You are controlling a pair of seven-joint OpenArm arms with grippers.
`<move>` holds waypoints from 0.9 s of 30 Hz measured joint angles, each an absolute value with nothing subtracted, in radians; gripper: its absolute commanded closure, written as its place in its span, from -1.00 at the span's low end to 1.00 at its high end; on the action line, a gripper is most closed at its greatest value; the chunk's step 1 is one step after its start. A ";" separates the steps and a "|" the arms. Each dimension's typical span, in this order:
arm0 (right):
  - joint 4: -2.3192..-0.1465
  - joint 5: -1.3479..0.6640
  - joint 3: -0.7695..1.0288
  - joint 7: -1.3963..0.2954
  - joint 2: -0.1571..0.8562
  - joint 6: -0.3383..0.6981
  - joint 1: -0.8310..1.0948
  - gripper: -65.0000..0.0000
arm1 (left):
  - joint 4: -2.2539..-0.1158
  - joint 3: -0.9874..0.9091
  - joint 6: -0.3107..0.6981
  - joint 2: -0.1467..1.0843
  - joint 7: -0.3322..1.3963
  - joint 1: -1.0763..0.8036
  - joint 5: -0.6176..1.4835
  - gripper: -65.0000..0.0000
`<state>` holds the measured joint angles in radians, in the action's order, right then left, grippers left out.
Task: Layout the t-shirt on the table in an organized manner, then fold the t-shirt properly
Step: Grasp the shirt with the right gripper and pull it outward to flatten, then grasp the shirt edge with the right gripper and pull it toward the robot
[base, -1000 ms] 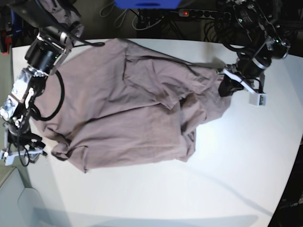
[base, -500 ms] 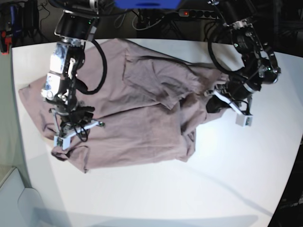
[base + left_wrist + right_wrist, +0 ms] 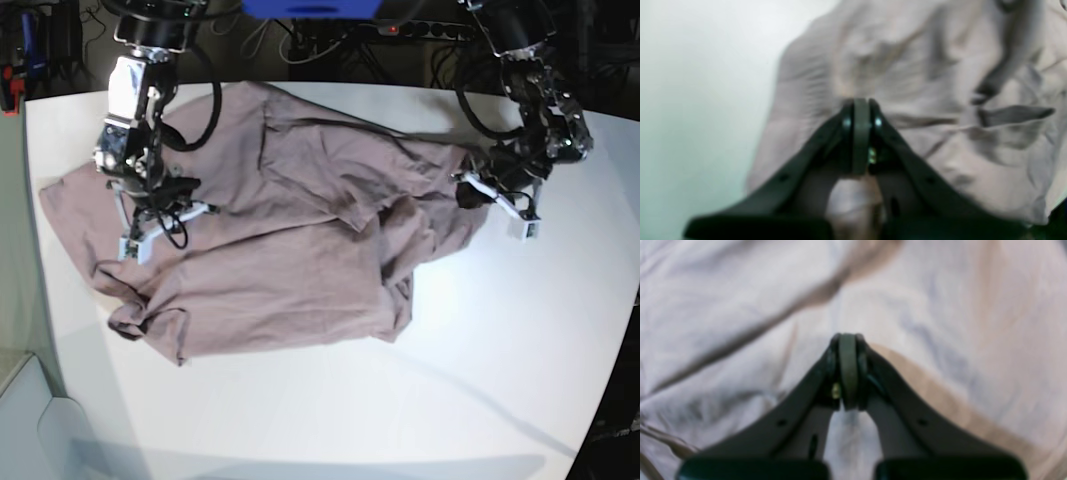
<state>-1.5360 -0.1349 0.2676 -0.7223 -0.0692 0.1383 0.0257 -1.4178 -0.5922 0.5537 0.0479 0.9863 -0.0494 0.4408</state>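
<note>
The mauve-pink t-shirt (image 3: 280,250) lies rumpled across the white table (image 3: 500,330), bunched and folded over along its right side. My left gripper (image 3: 466,190) is at that right edge, shut on a pinch of the cloth. In the left wrist view this gripper (image 3: 860,103) has its tips together, with a bulge of t-shirt (image 3: 940,66) between its fingers and bare table (image 3: 690,83) to the left. My right gripper (image 3: 160,205) is over the shirt's upper left part. It (image 3: 847,340) is shut above the wrinkled t-shirt (image 3: 740,306), and no cloth clearly shows between its tips.
Behind the table's far edge lie a power strip (image 3: 410,28) with a red light, cables and a blue object (image 3: 310,8). A grey surface (image 3: 30,420) sits off the table's lower left corner. Bare tabletop stretches along the front and right.
My right gripper left the shirt's lower left corner, swung in over the cloth and shut, then drifted toward the far side. My left gripper stayed shut at the shirt's right edge, coming lower.
</note>
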 measured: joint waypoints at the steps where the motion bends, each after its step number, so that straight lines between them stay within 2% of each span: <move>1: -1.536 -0.136 0.267 -0.723 -0.064 0.139 0.034 1.00 | -1.411 -0.617 0.554 0.047 0.982 -0.051 0.453 0.97; 9: -1.525 -0.140 0.270 -0.706 -0.009 0.138 0.057 1.00 | -1.414 -0.692 0.554 0.080 0.973 -0.078 0.455 0.97; 19: -1.516 -0.146 0.447 -0.709 0.011 0.143 0.054 1.00 | -1.583 -0.693 0.558 0.066 0.994 -0.212 0.440 0.97; 23: -1.678 -0.124 0.426 -0.740 0.018 0.131 0.109 1.00 | -1.647 -0.692 0.558 0.072 0.990 -0.217 0.536 0.97; 27: -1.888 -0.139 0.241 -0.730 0.010 0.134 0.194 1.00 | -1.668 -0.693 0.558 0.072 1.000 -0.228 0.581 0.97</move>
<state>-1.8885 -0.1387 0.2405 -0.7303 0.0105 0.1345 0.1944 -1.6684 -0.6926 0.5575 0.0719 1.0000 -0.2276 0.5812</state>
